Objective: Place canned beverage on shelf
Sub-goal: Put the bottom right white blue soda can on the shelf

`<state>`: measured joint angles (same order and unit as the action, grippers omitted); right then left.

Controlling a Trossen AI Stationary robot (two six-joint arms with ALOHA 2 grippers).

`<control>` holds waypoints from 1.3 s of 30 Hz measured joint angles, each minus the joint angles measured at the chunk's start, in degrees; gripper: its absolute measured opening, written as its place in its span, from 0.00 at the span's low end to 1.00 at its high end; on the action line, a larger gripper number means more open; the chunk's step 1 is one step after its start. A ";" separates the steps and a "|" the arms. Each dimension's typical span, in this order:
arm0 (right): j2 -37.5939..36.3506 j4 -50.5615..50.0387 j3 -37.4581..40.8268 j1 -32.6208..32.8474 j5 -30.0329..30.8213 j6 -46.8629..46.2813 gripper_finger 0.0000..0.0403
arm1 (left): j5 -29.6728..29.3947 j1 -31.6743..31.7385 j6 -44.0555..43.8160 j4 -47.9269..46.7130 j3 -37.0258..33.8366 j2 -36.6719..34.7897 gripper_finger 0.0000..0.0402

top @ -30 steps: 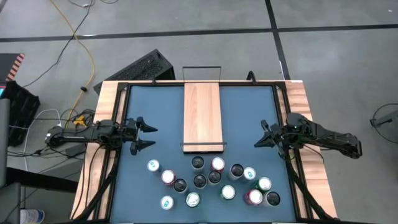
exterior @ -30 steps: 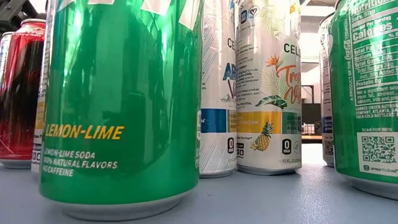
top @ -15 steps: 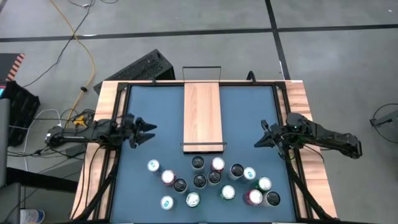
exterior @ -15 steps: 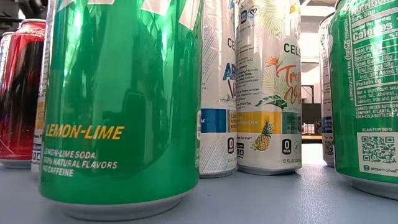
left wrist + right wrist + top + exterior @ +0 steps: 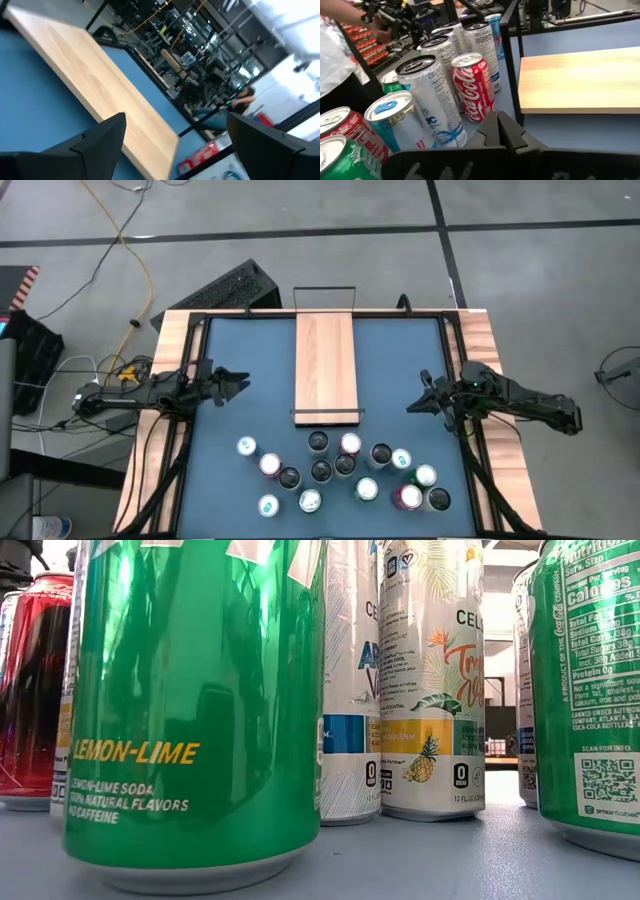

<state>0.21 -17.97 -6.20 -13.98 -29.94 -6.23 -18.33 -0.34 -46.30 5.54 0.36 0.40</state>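
Your cans (image 5: pixel 330 465) stand in a bunch on the blue desk (image 5: pixel 250 360), at the end of the shelf (image 5: pixel 326 365) that is closer to you, and none of them is on the wood yet. The shelf is a long pale plank lying flat in the middle of the desk, with a thin black wire rail (image 5: pixel 327 416) at its short end next to the cans. Your left gripper (image 5: pixel 236 383) hangs over the desk beside the shelf, with its jaws wide and nothing in them. Your right gripper (image 5: pixel 416 406) waits on the other side of the shelf, near the cans, with its jaws closed tight and also holding nothing. A can like the red cola can (image 5: pixel 472 87) is round, smooth and shiny, so it will likely be slippery. If it is full, it will feel a bit heavy for its size. Its wall is thin metal, so a hard squeeze could dent it. Take hold around the middle of the side, 1 jaw on each side, and keep it standing straight up. The tall white can (image 5: pixel 432 100) may tip more easily, so grip it a little lower. The cans stand very close, some maybe touching, so pick 1 at the edge of the bunch, like the can (image 5: pixel 246 446) nearest your left gripper. Lift it well above the wire rail before you set it down.
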 joint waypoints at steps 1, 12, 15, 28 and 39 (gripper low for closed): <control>0.02 1.11 0.10 0.00 0.00 -1.71 0.00 | -0.02 0.00 -2.08 -0.02 0.00 0.00 0.83; 0.07 8.47 0.11 0.04 6.08 -34.17 0.00 | -0.27 0.00 -15.43 -0.04 0.00 0.02 0.83; 0.14 8.34 0.11 0.04 8.68 -33.89 0.00 | -1.25 0.00 -17.18 -0.08 0.00 0.02 0.83; 0.15 8.59 0.04 0.04 16.61 -41.79 0.00 | -2.45 0.00 -17.01 -0.96 0.00 0.03 0.83; 0.11 13.59 -0.06 -0.07 19.36 -51.05 0.00 | -5.77 0.00 -14.39 -0.70 0.00 0.02 0.83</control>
<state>0.32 -4.37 -6.26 -14.04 -10.57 -57.28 -24.10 -0.34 -60.69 4.84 0.36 0.43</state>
